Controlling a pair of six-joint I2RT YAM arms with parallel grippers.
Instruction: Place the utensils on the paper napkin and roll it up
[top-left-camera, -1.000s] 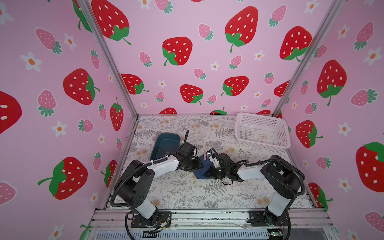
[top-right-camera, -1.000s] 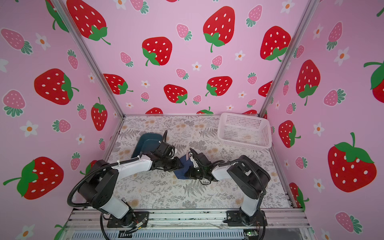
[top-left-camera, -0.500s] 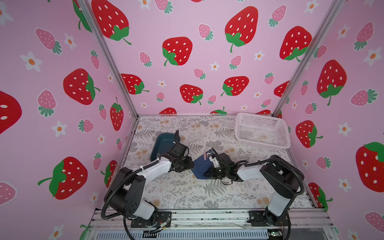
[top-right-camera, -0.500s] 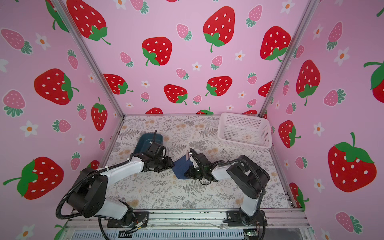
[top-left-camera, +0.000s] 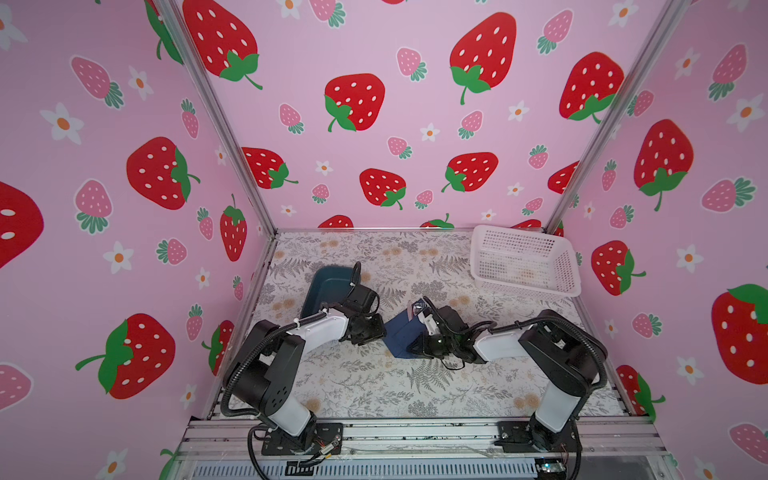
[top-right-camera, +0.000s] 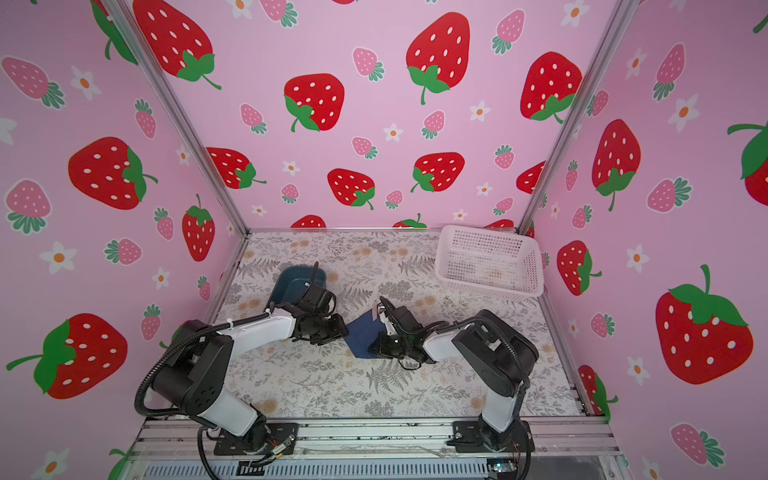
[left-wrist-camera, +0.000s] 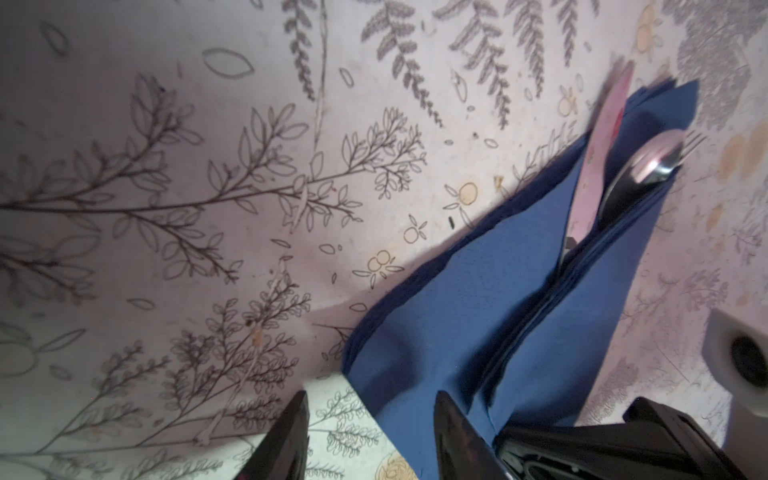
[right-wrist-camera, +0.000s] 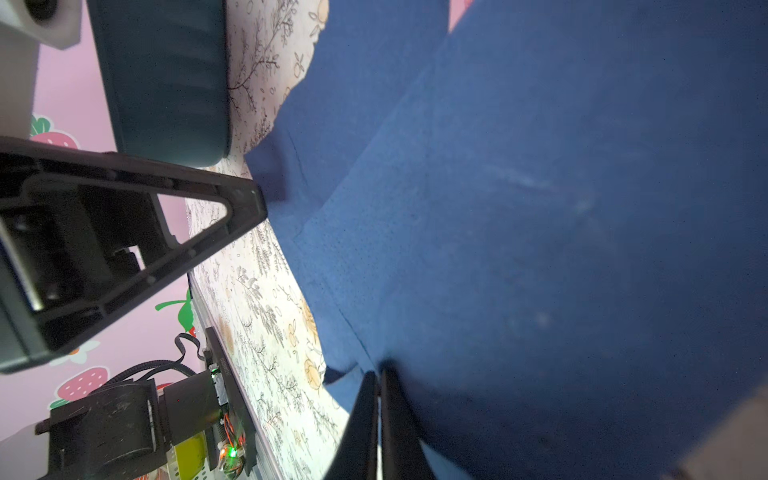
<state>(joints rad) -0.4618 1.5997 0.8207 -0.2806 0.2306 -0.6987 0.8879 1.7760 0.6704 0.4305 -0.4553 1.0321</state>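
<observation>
**A:** Where is the paper napkin?

**B:** In both top views the paper napkin (top-left-camera: 400, 337) lies on the flowered table (top-left-camera: 374, 386), low in the middle of the frame, between the two arms. It is folded over, with one flap raised.

**A:** And the utensils?

**B:** They are inside that fold. In the left wrist view the utensils (left-wrist-camera: 615, 174) stick out of the napkin toward the upper right of the frame. A flat knife blade, a spoon bowl and fork tines just past the spoon are showing.

**A:** What is the left gripper doing?

**B:** The left gripper (left-wrist-camera: 371, 399) stands with its fingers apart at the bottom edge of its wrist view. One finger is over bare table and the other over the napkin. The napkin's corner lies in the gap, with nothing clamped.

**A:** And the right one?

**B:** The right gripper (right-wrist-camera: 379, 376) has its fingers pressed together, with the tips at the napkin's folded edge. I cannot tell whether paper is caught between them.

**A:** Anything else on the table?

**B:** A teal tub (top-left-camera: 322, 286) sits just behind the left gripper, left of centre. A white basket (top-left-camera: 567, 272) sits at the table's upper right, well apart from the napkin.
</observation>
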